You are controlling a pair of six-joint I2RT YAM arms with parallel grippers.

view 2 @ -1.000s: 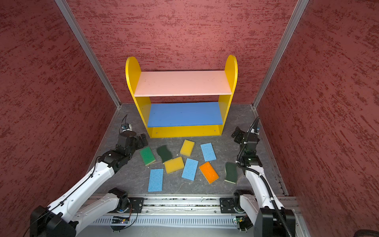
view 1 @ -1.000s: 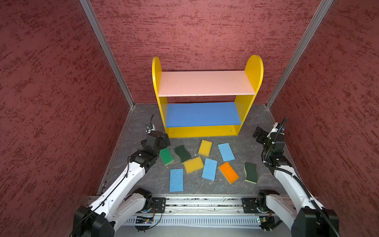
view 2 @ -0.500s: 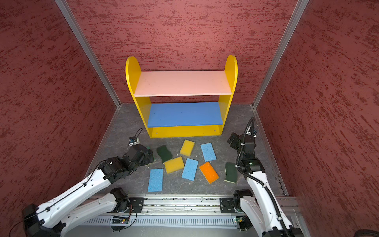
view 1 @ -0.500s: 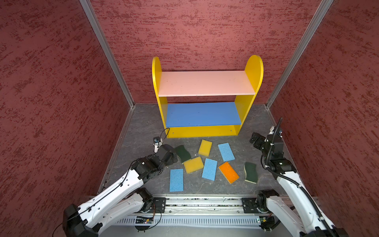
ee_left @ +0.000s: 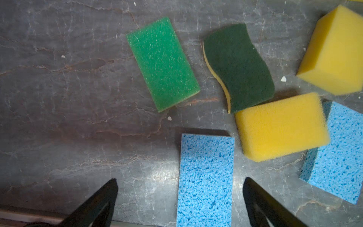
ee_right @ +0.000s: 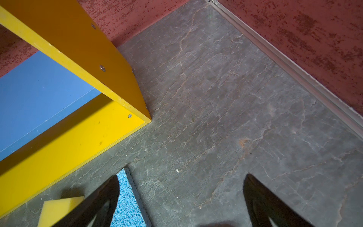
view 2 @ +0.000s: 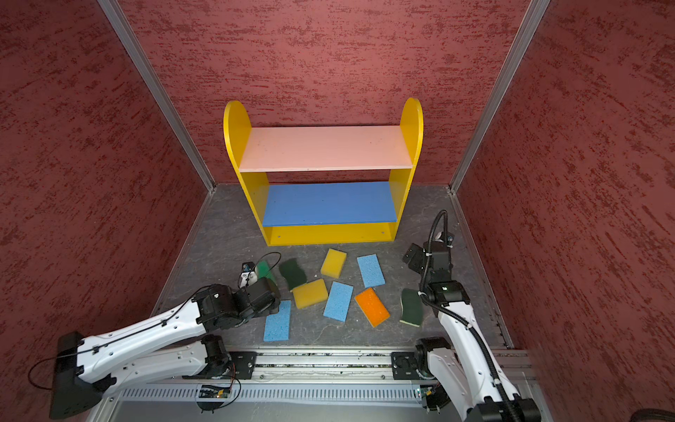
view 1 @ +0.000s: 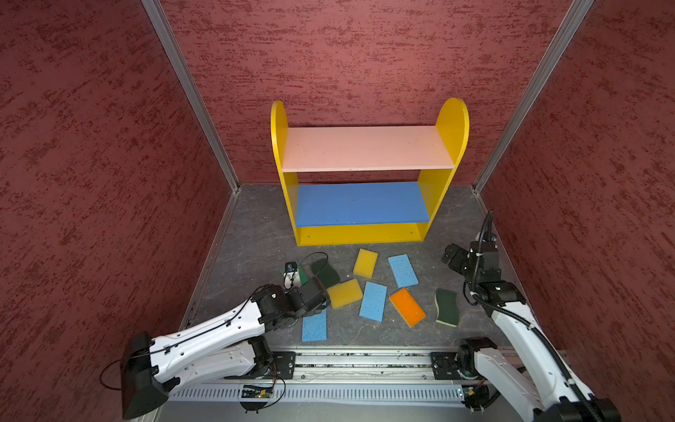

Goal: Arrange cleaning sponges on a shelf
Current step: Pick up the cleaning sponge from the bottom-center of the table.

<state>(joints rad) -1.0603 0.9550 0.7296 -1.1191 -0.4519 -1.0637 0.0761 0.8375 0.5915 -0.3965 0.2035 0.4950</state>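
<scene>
The shelf (view 1: 365,148) stands at the back with its pink and blue boards bare. Several sponges lie on the grey floor in front of it. My left gripper (view 1: 317,305) points down, open, over the near light blue sponge (view 1: 314,326). In the left wrist view that sponge (ee_left: 206,176) lies between the spread fingers of the left gripper (ee_left: 180,179), untouched. Beyond it lie a bright green sponge (ee_left: 163,62), a dark green one (ee_left: 239,64) and a yellow one (ee_left: 280,125). My right gripper (view 1: 451,255) hangs open over bare floor by the shelf's right foot and holds nothing (ee_right: 181,175).
An orange sponge (view 1: 407,307) and a second dark green sponge (view 1: 446,307) lie near the right arm. Red walls close in three sides, with metal corner posts (view 1: 190,95). The arms' rail (view 1: 365,360) runs along the front edge.
My left arm has swung toward the front and lowered, from beside the bright green sponge to over the near light blue one. The right gripper has drifted slightly nearer. Both stayed open.
</scene>
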